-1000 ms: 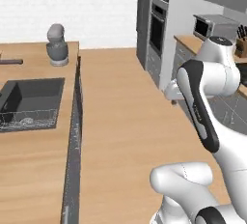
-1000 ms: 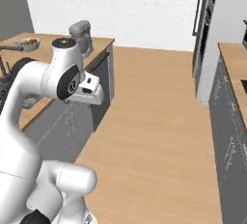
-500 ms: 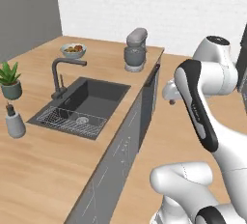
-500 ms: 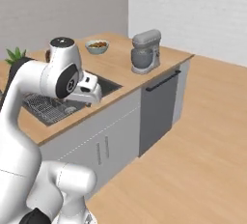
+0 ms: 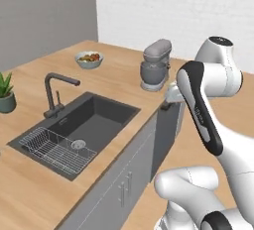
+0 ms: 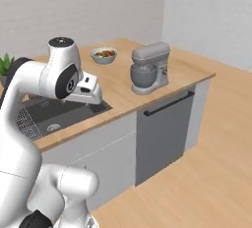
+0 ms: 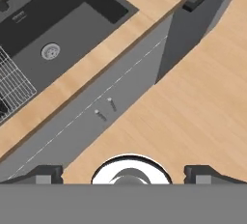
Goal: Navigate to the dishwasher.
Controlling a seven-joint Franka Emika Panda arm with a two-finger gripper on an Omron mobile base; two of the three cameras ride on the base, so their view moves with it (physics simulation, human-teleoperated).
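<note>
- My arm rises folded, elbow bent high, forearm angled downward.
- My wrist turns the hand to face down toward the floor.
- My gripper point(image 7: 123, 172) holds nothing, fingertips point(image 7: 46, 172) set wide apart, nothing between them.

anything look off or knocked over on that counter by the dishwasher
Nothing stands out. The mixer stands upright above the shut dishwasher, the bowl sits level, and the rack lies flat in the sink. No spills show.

Dishwasher point(image 5: 165, 130) front clear of the white arm; bowl point(image 6: 104, 55) contents beyond the stand mixer point(image 6: 147, 68) too small.
</note>
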